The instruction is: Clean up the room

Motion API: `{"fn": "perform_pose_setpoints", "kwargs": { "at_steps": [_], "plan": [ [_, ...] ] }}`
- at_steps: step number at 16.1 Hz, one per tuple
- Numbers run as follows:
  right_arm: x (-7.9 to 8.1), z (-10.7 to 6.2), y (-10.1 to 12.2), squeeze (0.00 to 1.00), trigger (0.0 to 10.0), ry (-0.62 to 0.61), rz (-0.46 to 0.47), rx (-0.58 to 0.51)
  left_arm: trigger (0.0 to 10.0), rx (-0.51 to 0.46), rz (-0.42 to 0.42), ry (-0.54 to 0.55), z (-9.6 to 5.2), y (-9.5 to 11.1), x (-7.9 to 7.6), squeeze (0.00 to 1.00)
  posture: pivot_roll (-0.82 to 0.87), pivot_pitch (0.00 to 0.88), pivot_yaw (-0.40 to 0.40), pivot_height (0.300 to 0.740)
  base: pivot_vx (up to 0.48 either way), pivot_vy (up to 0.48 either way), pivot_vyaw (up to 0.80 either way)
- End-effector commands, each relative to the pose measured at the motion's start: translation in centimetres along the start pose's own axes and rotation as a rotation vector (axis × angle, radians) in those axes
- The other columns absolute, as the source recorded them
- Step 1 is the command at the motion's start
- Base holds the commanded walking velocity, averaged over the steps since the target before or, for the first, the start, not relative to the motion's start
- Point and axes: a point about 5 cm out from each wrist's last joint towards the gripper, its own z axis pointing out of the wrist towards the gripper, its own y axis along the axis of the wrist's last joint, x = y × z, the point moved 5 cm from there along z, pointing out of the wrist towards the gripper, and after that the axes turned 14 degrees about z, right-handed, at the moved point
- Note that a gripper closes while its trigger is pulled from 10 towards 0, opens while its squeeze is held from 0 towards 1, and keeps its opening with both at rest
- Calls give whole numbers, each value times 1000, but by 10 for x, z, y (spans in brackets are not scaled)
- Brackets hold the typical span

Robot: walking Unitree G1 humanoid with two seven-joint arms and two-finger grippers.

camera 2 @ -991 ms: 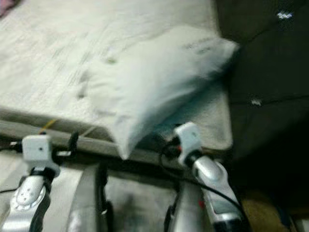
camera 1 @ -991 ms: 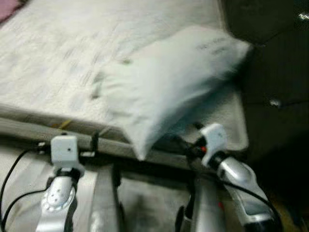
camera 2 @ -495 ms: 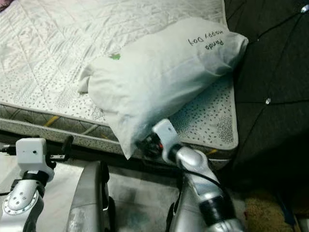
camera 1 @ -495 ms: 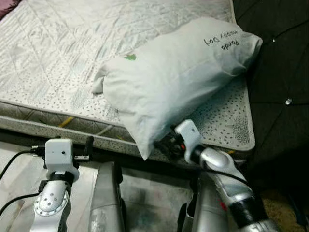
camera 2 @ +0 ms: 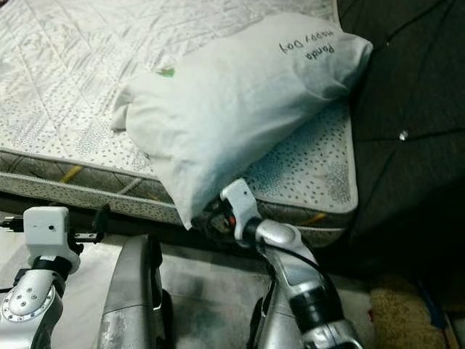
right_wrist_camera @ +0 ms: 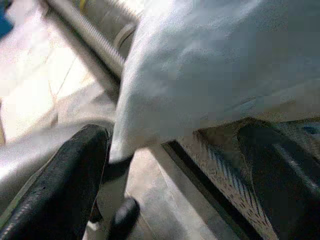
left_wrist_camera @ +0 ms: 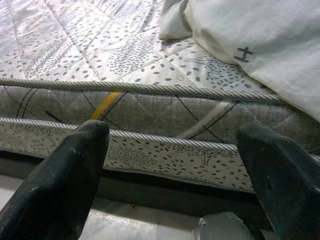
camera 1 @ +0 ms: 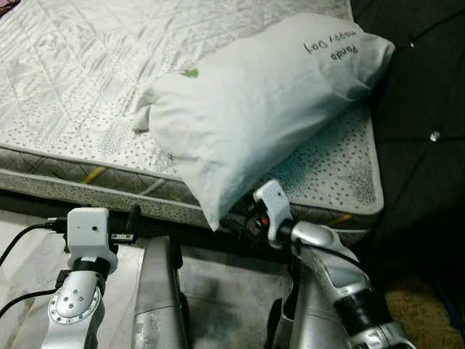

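Reaching under the pillow [camera 1: 269, 102], right end effector [right_wrist_camera: 175, 165] sits at its overhanging lower corner, fingers spread, corner between them. Pillow lies on the mattress [camera 1: 87, 80]; long axis runs diagonally, from that corner away rightward. Left end effector [left_wrist_camera: 175, 165] spread, facing the mattress edge, farther off.

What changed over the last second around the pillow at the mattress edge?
The right gripper moved in toward the overhanging corner of the white printed pillow, its open fingers now around that corner. The pillow stays on the grey quilted mattress; the left gripper stays open before the mattress side.
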Motion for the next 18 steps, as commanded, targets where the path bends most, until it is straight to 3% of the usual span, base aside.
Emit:
{"fn": "perform_pose_setpoints", "kwargs": {
  "at_steps": [1,4,5,10,11,12,18],
  "plan": [
    [1,2,3,0,10000,-14,57,-13,10000,10,7,-6,-2,-1,0,0,100,207,-8,511,0,0,0],
    [6,14,7,0,10000,-63,178,-50,10000,19,7,-12,-4,-3,1,0,111,208,-8,511,0,0,0],
    [11,20,12,0,10000,-73,276,-81,10000,24,7,-12,-5,-4,1,0,112,208,-8,511,0,0,0],
    [10,40,33,0,10000,-206,423,-181,10000,27,5,-15,-4,-4,-1,0,114,207,-14,511,0,0,0],
    [11,43,35,0,9059,-215,442,-183,10000,27,4,-16,-4,-4,-2,0,116,208,-15,511,0,0,0],
    [10,47,39,0,0,-244,445,-191,10000,29,4,-12,-4,-4,-1,0,119,207,-17,511,0,0,0],
    [-5,46,51,0,0,-318,540,-273,10000,31,1,-12,-3,-4,-3,0,115,202,-21,511,0,0,0]
  ]
}}
